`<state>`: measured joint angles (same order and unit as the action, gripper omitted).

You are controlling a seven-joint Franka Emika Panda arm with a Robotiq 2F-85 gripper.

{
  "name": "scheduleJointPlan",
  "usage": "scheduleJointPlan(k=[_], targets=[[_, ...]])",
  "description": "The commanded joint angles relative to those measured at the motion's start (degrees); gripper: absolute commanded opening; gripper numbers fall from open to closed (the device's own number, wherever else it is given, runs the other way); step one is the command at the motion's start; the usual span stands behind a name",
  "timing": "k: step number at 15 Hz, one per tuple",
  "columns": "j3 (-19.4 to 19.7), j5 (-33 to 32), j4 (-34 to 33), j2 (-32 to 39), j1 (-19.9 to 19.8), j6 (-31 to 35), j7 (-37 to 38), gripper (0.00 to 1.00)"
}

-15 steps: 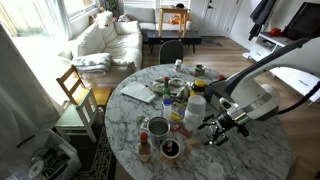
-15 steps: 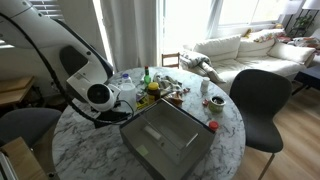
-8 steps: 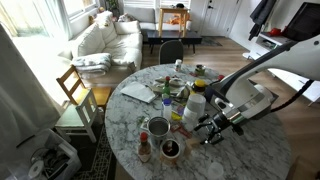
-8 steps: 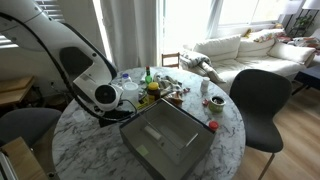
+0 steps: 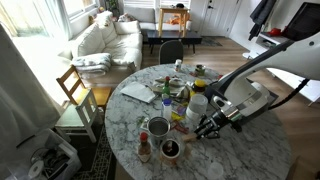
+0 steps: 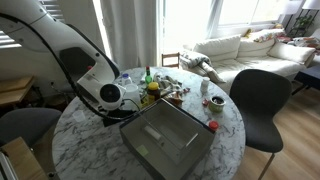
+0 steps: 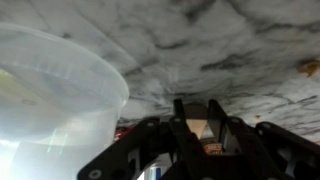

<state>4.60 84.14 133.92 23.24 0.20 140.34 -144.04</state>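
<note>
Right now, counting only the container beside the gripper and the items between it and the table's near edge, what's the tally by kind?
Translucent white container: 1
Metal can: 1
Dark cup: 1
Small bottle: 1
Total: 4

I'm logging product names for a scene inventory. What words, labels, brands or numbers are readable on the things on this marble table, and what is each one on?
No text is readable in any view.
On the white container: no print shows.
On the small bottle and the tin: any labels are too small and blurred to read.
On the papers: too blurred to read.
On the grey box: no marking visible.
</note>
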Motion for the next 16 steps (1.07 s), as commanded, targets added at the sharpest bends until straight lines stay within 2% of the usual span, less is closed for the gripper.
scheduleJointPlan(k=[1, 4, 7, 11, 16], targets=[[-0.3, -3.8, 0.4, 0.8, -0.3, -0.2, 2.3, 0.07], [-0.3, -6.6, 1.2, -0.5, -0.2, -0.2, 4.6, 0.07], [0.0, -12.1, 4.1, -4.6, 1.0, 2.4, 10.9, 0.07], [-0.6, -25.8, 9.1, -10.2, 3.4, 7.5, 26.3, 0.07], [-2.9, -42.7, 12.8, -15.9, 3.9, 12.2, 44.8, 0.07]])
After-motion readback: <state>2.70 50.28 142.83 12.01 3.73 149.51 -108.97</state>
